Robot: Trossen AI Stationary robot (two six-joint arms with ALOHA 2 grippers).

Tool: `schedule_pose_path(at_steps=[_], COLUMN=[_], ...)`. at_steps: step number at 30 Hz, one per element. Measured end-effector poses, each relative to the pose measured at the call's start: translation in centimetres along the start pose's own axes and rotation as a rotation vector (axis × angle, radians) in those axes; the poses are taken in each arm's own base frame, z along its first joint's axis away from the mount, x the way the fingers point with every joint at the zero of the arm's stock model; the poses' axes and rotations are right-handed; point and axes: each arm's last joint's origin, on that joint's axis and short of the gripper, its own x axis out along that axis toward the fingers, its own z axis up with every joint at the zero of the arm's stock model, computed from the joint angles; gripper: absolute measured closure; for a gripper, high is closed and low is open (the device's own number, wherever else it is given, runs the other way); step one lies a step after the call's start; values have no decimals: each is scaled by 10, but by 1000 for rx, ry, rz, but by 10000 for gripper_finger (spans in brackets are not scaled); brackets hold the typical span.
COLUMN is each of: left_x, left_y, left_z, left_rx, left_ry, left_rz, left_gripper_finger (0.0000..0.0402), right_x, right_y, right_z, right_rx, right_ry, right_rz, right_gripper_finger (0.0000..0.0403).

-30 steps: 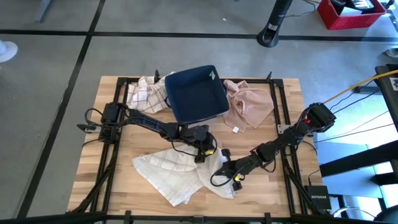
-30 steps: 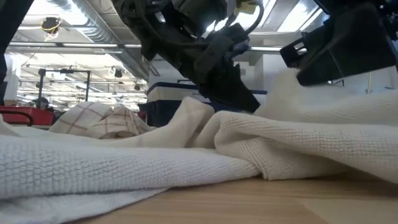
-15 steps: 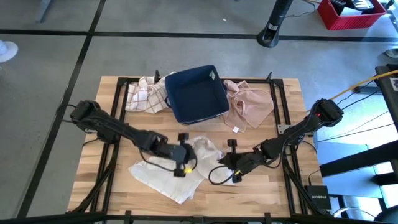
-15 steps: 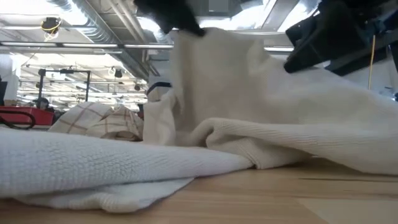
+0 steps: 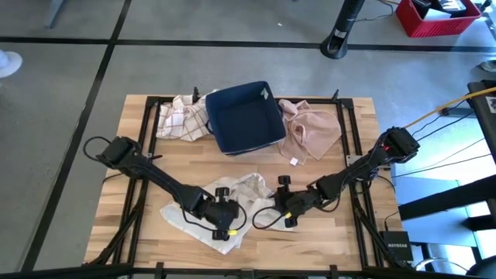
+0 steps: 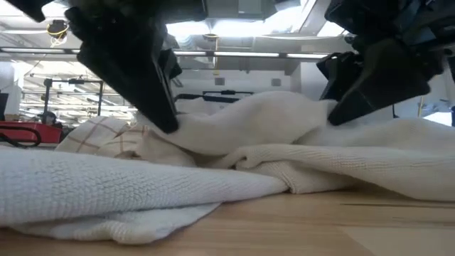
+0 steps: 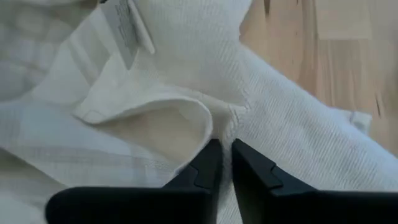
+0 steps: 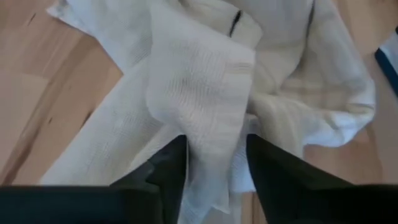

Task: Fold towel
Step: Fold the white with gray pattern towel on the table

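A cream towel lies crumpled on the near middle of the wooden table, heaped into a low hump. My left gripper is at the towel's near left part, slanting down, with its fingers nearly together on a folded edge. My right gripper is at the towel's right side, open. A raised ridge of towel runs between its two fingers. My left gripper is just opening at a rolled-over edge of the towel, slanting down from above. That edge rests on the rest of the towel, slack. My right gripper's open fingers flank the towel's ridge; I cannot tell whether they touch it.
A dark blue bin stands at the far middle. A checked cloth lies to its left. To its right lies a pink cloth with a white tag. Bare wood shows at the near right and at the left.
My left gripper has travelled from the table's middle toward the near left edge, carrying the towel's edge. That edge rose high, came over the towel's left part and now lies low on it. The towel's right part stayed by my right gripper.
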Motion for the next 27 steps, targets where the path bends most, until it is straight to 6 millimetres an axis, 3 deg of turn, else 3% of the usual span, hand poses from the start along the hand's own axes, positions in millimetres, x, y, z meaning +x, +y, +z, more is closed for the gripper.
schedule_pose_path(at_steps=[4,8,11,14,20,27], left_x=[-3,-11,-23,-26,-13,1], left_y=[5,7,11,21,46,38], left_z=[12,33,51,60,48,28], left_rx=[-39,-84,-132,-157,-296,-315], left_ry=[-19,-16,-27,-73,23,66], left_rz=[-10,-127,-156,-79,14,-134], left_gripper_finger=[315,267,247,242,248,253], right_x=[0,0,0,0,0,0], right_y=[0,1,1,2,2,1], right_z=[0,0,0,0,0,-1], right_rx=[0,0,-2,-1,29,28], right_ry=[-3,0,3,4,8,13], right_rz=[1,18,36,45,46,45], right_gripper_finger=[198,185,186,187,187,187])
